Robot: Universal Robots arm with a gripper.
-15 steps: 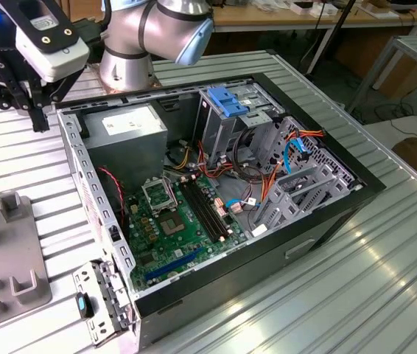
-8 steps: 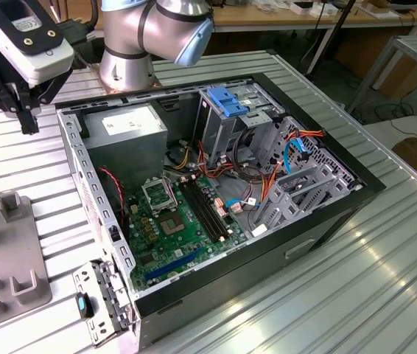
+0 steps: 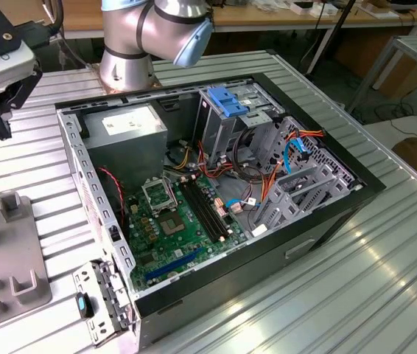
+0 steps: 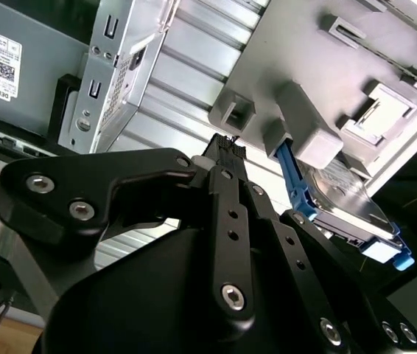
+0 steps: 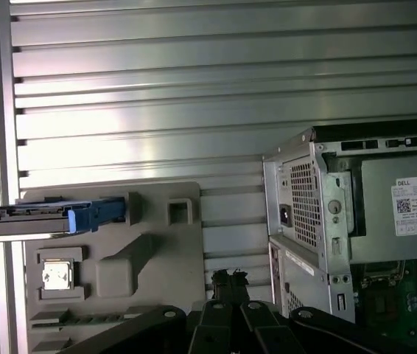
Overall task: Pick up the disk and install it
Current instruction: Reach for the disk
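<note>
Hand [image 4: 225, 144] hovered over holder [image 5: 179, 251], fingers together, empty. Disk [image 5: 32, 215] stood on edge in slot at holder's edge, apart from hand. My read on pick-up: needed fingers apart, square across disk's rails, straight pull out of holder.

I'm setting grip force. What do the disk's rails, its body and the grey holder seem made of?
The disk: rails look like matte bright-blue moulded plastic; body looks like silvery metal with a sheen. The grey holder looks like matte plastic, evenly coloured with soft edges, though painted metal is possible.
</note>
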